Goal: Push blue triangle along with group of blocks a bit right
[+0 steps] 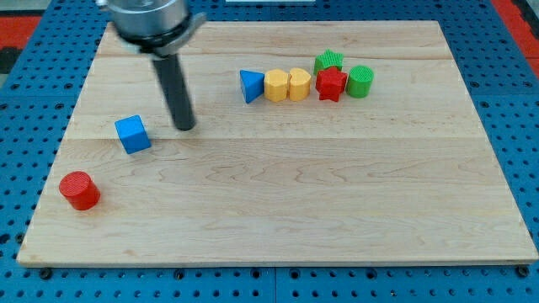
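Note:
The blue triangle (250, 86) lies near the view's top centre, at the left end of a row of blocks. To its right come a yellow hexagon (276, 85), a yellow heart-shaped block (299, 84), a red star (331, 84) and a green cylinder (360, 82). A green star (329, 61) sits just above the red star. My tip (185, 127) rests on the board to the left of and below the blue triangle, well apart from it, and to the right of a blue cube (133, 134).
A red cylinder (80, 190) stands at the view's lower left. The wooden board (278, 219) lies on a blue perforated base (522, 126). The arm's body enters from the view's top left.

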You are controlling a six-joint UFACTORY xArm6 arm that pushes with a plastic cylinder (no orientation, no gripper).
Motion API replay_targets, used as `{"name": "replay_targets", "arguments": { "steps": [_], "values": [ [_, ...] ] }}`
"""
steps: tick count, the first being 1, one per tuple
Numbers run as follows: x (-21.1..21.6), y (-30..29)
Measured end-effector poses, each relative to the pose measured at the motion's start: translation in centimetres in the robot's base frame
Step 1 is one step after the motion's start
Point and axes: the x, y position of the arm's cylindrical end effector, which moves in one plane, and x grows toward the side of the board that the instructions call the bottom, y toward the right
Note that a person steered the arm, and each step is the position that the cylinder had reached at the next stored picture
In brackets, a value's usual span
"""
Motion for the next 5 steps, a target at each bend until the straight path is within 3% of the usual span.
{"name": "replay_targets", "arguments": {
  "steps": [1, 2, 3, 4, 5],
  "values": [
    [-5.1, -0.1],
    [-6.8, 2.6],
    [-7.4, 2.8],
    [-8.8, 7.7],
    [-5.6, 9.8]
  ]
}}
